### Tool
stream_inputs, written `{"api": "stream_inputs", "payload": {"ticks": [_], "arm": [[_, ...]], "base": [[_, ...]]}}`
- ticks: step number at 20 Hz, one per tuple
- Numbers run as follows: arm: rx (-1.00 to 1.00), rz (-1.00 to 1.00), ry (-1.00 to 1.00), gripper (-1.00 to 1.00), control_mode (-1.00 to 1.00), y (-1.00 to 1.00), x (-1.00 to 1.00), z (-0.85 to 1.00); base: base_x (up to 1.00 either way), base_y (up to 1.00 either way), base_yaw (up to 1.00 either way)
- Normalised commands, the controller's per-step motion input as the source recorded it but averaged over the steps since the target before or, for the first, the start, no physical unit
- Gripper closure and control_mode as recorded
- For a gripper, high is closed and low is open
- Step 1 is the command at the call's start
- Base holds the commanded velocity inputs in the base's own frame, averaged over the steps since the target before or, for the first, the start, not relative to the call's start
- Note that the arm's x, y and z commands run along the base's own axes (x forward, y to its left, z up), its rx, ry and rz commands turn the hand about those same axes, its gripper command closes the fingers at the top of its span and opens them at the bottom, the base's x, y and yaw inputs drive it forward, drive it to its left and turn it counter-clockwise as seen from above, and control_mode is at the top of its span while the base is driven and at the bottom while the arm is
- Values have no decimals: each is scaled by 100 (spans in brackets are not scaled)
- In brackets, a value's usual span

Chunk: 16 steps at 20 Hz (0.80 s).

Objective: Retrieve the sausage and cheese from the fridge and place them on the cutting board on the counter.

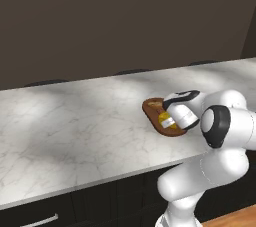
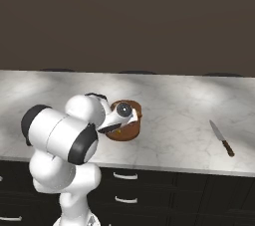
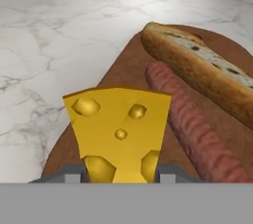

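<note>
The yellow cheese (image 3: 118,129) with holes stands between my fingertips (image 3: 74,173), and my gripper (image 3: 121,173) is shut on it, low over the near end of the dark wooden cutting board (image 3: 123,65). Whether the cheese rests on the wood I cannot tell. The reddish sausage (image 3: 192,119) lies on the board just right of the cheese. In the left base view the cheese (image 1: 164,119) shows under my hand over the cutting board (image 1: 152,107) on the marbled counter (image 1: 75,126). The fridge is out of view.
A long bread roll (image 3: 197,70) lies on the board beyond the sausage. A knife (image 2: 221,139) rests on the counter (image 2: 174,115) to the right of the cutting board (image 2: 127,133). Black drawers with silver handles sit below the counter edge.
</note>
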Motion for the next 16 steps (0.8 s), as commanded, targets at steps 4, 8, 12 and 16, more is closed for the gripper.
{"api": "stream_inputs", "payload": {"ticks": [4,8,12,16], "arm": [[-3,0,0,-100,-100,0,-1,-12],[-1,0,-1,-100,-100,0,-10,0],[0,0,-5,-100,-100,0,-9,0],[0,0,-6,-100,-100,0,-5,6]], "base": [[0,0,0],[0,0,0],[0,0,0],[0,0,0]]}}
